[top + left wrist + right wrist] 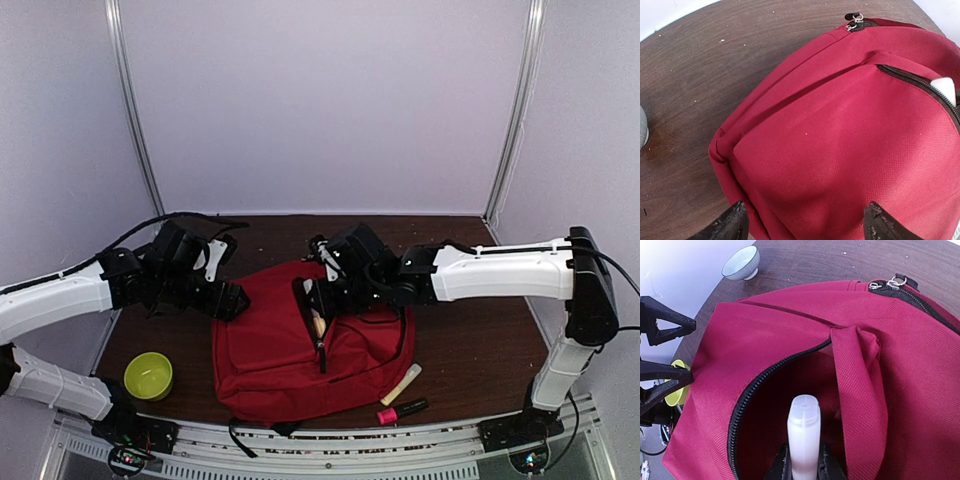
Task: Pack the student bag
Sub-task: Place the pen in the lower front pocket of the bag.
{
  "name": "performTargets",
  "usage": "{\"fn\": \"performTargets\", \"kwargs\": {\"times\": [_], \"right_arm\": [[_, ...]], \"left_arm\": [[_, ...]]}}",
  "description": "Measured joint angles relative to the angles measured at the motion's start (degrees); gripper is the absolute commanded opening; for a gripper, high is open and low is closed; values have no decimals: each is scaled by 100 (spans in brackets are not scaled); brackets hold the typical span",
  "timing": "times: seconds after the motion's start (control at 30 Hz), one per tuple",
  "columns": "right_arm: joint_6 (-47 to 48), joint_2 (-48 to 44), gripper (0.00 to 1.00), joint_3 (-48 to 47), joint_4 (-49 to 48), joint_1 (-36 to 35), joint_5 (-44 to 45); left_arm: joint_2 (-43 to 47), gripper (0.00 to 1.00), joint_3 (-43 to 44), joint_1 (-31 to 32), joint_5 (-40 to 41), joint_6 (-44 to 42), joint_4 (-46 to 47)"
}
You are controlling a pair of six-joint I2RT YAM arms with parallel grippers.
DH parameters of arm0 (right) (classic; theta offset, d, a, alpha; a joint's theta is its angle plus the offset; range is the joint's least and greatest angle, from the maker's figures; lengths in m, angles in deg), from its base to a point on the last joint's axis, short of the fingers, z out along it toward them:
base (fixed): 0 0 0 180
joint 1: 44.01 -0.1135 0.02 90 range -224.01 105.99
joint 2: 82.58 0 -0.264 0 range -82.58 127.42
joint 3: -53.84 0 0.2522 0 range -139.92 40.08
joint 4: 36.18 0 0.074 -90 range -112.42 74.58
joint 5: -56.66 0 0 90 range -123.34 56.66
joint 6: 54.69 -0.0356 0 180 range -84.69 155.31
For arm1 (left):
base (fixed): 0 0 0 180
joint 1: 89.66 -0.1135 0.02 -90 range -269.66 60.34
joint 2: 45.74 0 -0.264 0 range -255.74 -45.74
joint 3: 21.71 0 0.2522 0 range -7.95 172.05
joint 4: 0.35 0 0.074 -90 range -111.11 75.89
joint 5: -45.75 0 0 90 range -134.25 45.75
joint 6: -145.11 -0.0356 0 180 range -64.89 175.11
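Student bag (270, 350) unzipped; right gripper (804, 462) pinches white tube (803, 435); left gripper (802, 220) spread; bowl (148, 375) nearby.

Two bowls and two pens on a dark wooden table (470, 340)
A yellow-green bowl (148, 375) sits near the front left corner; a cream stick (400, 384) lies just beside a pink-and-black marker (402, 411) near the front edge; a pale bowl (741, 262) stands well apart from the yellow-green one

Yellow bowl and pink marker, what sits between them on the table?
The red student bag lies between the yellow bowl and the pink marker. Its lower part fills that stretch, as the top view shows.
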Motion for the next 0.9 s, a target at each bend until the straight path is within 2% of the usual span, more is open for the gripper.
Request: {"fn": "performTargets", "kwargs": {"times": [0.13,0.37,0.53,0.67,0.9], "right_arm": [[68,11,5,-87,101,39,-114],[-120,651,13,-636,164,44,-1047],[-192,857,36,-938,407,-28,-1735],[9,793,52,-1266,789,-92,-1851],[1187,-129,64,-1309,2015,-85,-1239]], "left_arm": [[0,81,0,0,0,-2,0],[9,81,0,0,2,-15,-2],[20,82,0,0,7,-52,-4],[20,81,0,0,7,-70,-4],[20,82,2,0,7,-116,-4]]}}
